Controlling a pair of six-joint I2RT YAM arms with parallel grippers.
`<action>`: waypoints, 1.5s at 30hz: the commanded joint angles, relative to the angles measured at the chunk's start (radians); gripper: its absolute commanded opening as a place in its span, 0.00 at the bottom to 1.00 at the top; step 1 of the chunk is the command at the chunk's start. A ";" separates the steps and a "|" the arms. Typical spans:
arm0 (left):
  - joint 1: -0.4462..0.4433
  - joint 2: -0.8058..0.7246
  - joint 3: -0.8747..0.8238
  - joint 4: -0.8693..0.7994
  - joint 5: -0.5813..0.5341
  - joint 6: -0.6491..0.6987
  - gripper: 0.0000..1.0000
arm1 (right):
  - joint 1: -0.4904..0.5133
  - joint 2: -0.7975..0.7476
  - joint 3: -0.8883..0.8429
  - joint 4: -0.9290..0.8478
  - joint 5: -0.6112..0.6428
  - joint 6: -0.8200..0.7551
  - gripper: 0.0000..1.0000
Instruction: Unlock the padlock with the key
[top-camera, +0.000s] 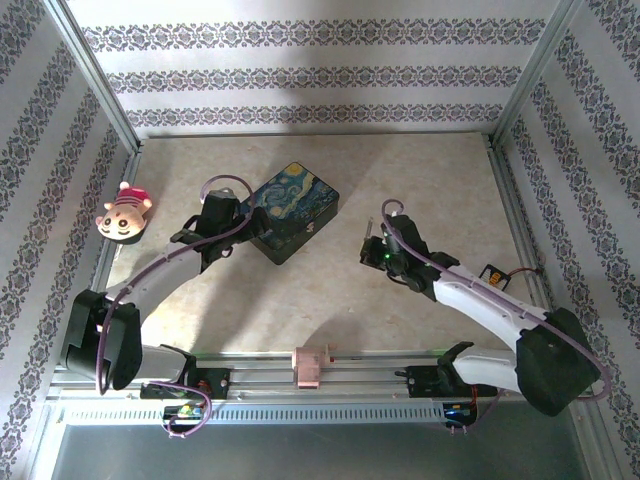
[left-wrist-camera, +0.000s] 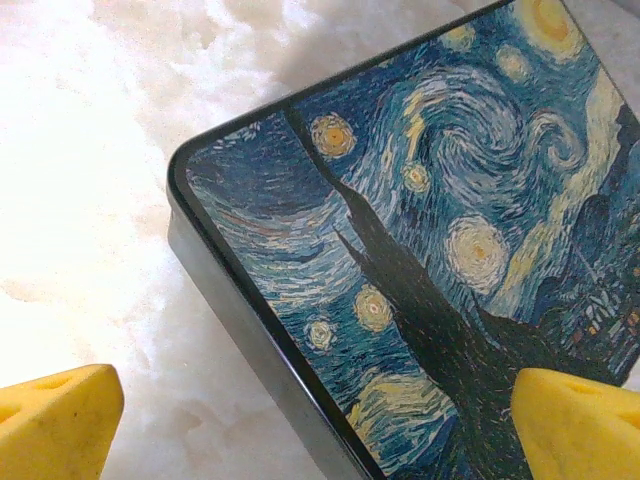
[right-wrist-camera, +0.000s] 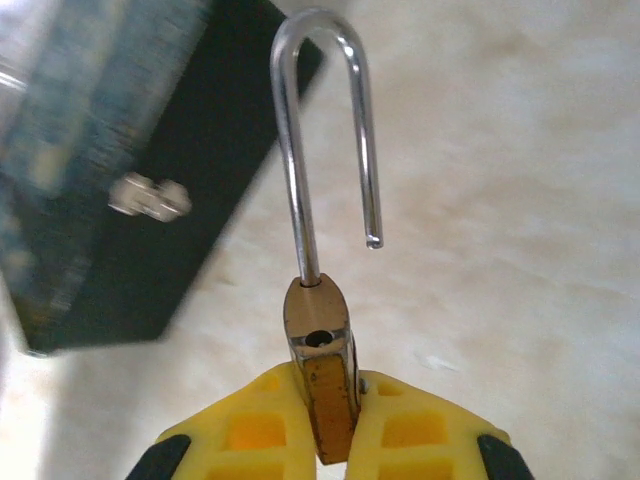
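Padlock (right-wrist-camera: 322, 370): small brass body, seen edge-on, pinched between the yellow fingers (right-wrist-camera: 260, 430) of the right gripper (right-wrist-camera: 325, 435) at bottom centre of the right wrist view. Its silvery shackle (right-wrist-camera: 298, 150) stood straight up. The long leg sat in the body; the short leg hung free above it, so the lock was sprung open. A dark hole showed in the body's top.

Clasp (right-wrist-camera: 150, 197) on the box front was blurred, at left of that view, apart from the padlock.

Left gripper (left-wrist-camera: 320, 430) was spread wide, its tips at the two bottom corners of the left wrist view, holding nothing. Box (left-wrist-camera: 450, 230) lay beneath: blue swirls and yellow stars on the lid, rounded corner at upper left, dark side wall.

Top view: bare table (top-camera: 430, 170) lay between the box and the right gripper, with more open at upper right. Plush toy (top-camera: 125, 213) lay at the left edge, apart from the box.
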 joint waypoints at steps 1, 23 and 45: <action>0.024 -0.034 -0.009 -0.043 -0.012 -0.025 0.99 | -0.014 0.020 0.074 -0.279 -0.039 -0.140 0.00; 0.050 -0.055 -0.052 -0.028 0.016 -0.073 0.99 | -0.098 0.339 0.301 -0.344 -0.321 -0.359 0.00; 0.069 -0.013 -0.043 -0.020 0.060 -0.063 0.99 | -0.263 0.430 0.227 -0.312 -0.302 -0.342 0.24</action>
